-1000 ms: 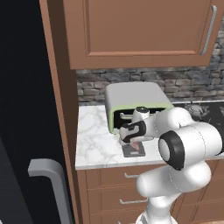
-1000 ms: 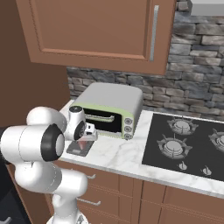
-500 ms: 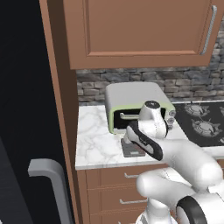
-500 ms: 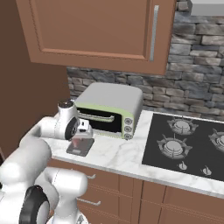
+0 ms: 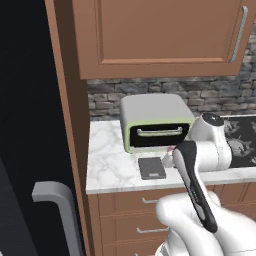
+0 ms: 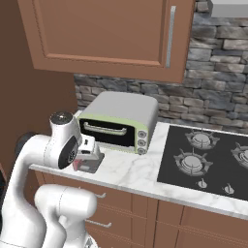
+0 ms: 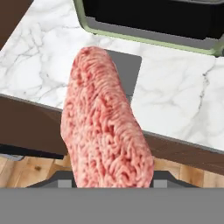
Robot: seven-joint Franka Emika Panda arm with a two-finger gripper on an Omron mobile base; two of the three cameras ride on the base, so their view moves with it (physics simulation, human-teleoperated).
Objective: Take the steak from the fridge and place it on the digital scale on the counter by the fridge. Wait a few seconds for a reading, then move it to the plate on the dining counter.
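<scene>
The end effector (image 7: 109, 181) grips the steak (image 7: 103, 127); it seems to hang above the counter (image 7: 183, 105). The digital scale (image 5: 151, 168) sits by the toaster oven (image 5: 155, 122).

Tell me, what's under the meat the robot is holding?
Below the steak, held up in the gripper, lie the dark digital scale and white marble counter. The meat covers part of the scale.
</scene>
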